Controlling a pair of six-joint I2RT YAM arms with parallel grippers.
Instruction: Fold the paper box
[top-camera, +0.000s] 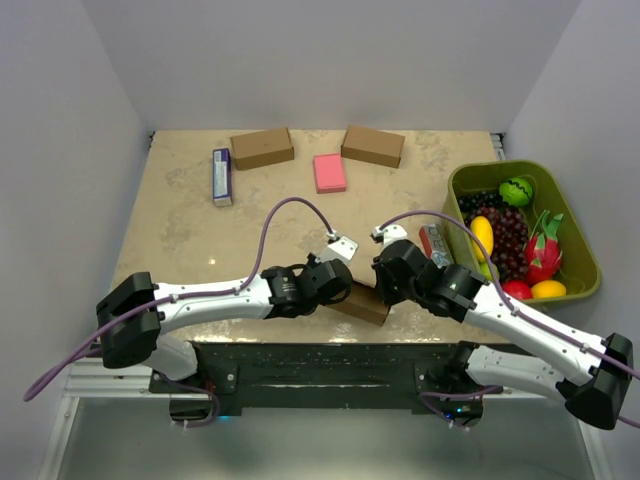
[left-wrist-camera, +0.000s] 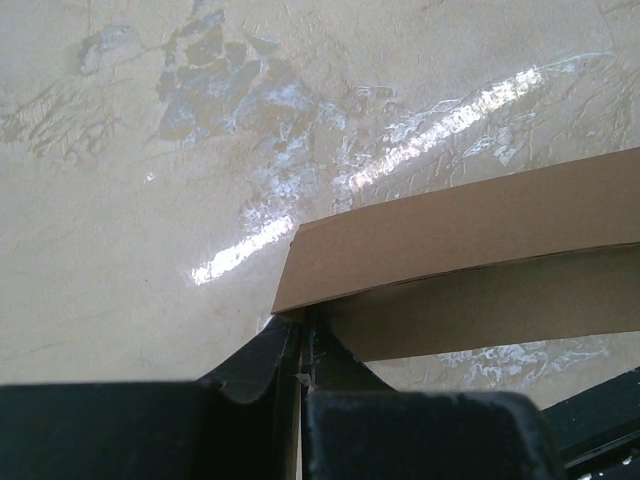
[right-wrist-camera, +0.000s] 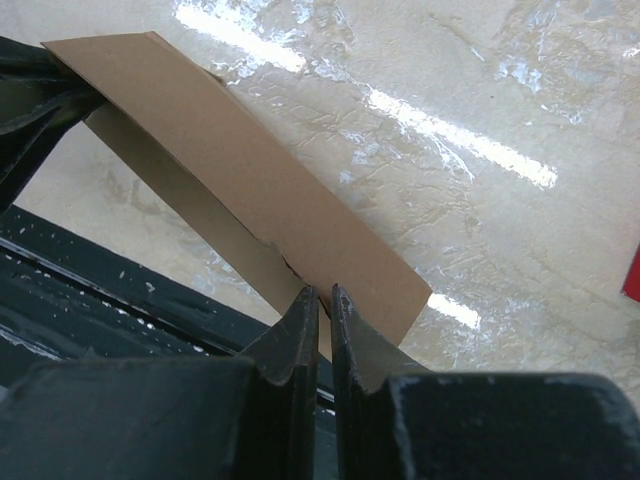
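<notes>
Paper box, a partly folded brown cardboard piece, is held at the middle of the table's near edge, spanned between the two arms. Its long axis runs roughly left to right, the left end slightly farther from the bases. In the wrist views it shows as a long strip with a second panel angled beneath. Left gripper — jaws pressed together on the box's left corner. Right gripper — jaws nearly touching, pinching the cardboard edge at the opposite end. Whether the box rests on the tabletop or is lifted cannot be told. A black rail runs just nearside of it. Bare tabletop opens beyond, up to the far row: left brown box, pink pad, right brown box, with a purple carton farther left. At the right edge a green basket holds grapes, a yellow fruit, a small watermelon, a dragon fruit and two round fruits. A small packet lies just beside it.
</notes>
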